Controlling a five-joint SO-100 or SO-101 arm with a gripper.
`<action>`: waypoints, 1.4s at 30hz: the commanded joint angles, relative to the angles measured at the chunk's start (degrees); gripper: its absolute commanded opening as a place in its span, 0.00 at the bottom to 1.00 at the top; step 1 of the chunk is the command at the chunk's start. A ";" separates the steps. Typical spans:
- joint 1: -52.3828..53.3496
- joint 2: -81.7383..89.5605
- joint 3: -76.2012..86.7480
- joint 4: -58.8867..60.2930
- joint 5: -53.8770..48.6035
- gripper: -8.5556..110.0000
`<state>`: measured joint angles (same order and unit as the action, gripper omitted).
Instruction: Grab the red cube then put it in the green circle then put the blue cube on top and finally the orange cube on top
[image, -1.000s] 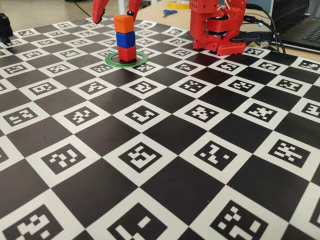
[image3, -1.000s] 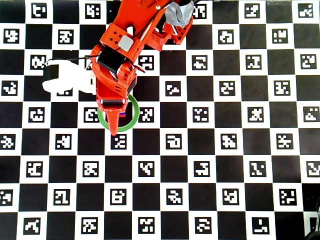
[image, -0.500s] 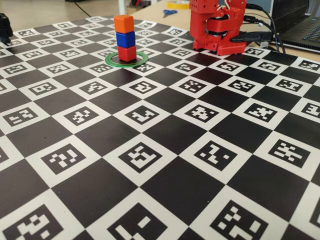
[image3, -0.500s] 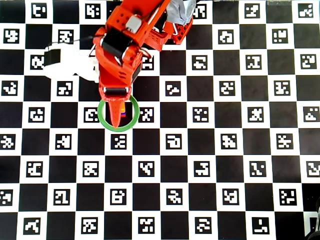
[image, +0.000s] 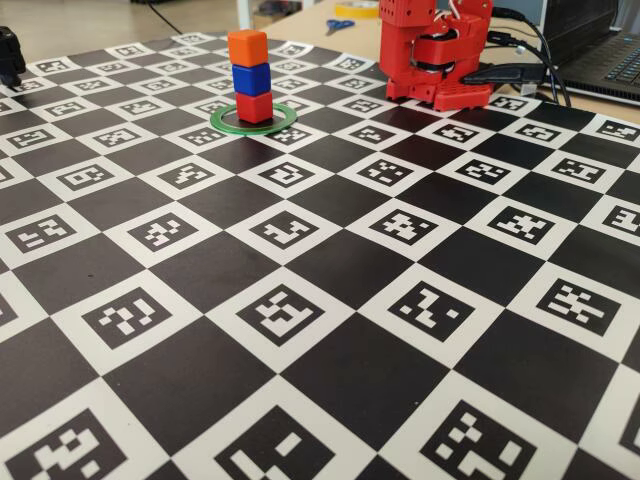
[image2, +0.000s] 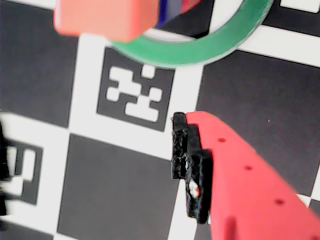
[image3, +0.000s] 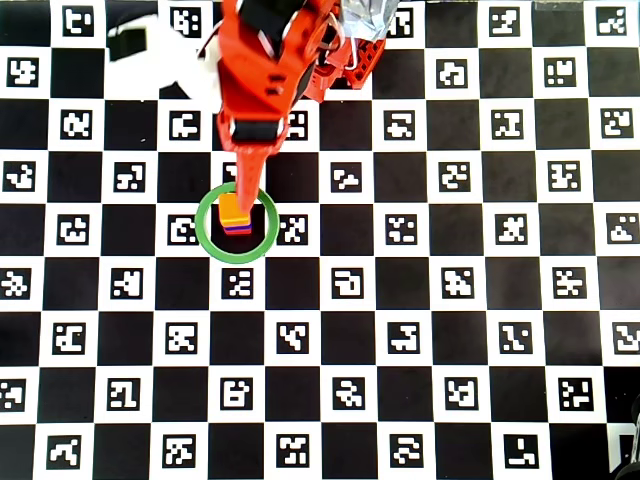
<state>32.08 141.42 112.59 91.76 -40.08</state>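
Overhead view shows my pincer (image3: 248, 180) above the far rim of the green circle (image3: 207, 238), holding nothing; I cannot tell how wide it gapes. Inside the ring stands the stack: red cube (image: 254, 107), blue cube (image: 251, 79), orange cube (image: 247, 47) topmost.

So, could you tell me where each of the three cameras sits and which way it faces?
Fixed view: low at the board's edge, looking across at the cube stack, orange cube topmost, in the green circle; arm base behind.
Wrist view: on the arm, facing down; one red finger shows.
Overhead view: straight down at the board; arm enters from the top, above the stack.
All three share the stack and the ring.
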 joint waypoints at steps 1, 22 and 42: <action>-1.85 5.98 1.05 0.62 -0.88 0.16; -26.02 28.56 26.37 -8.88 -9.84 0.03; -34.89 39.46 58.10 -21.62 -29.27 0.03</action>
<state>-2.37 179.47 169.28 71.98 -65.83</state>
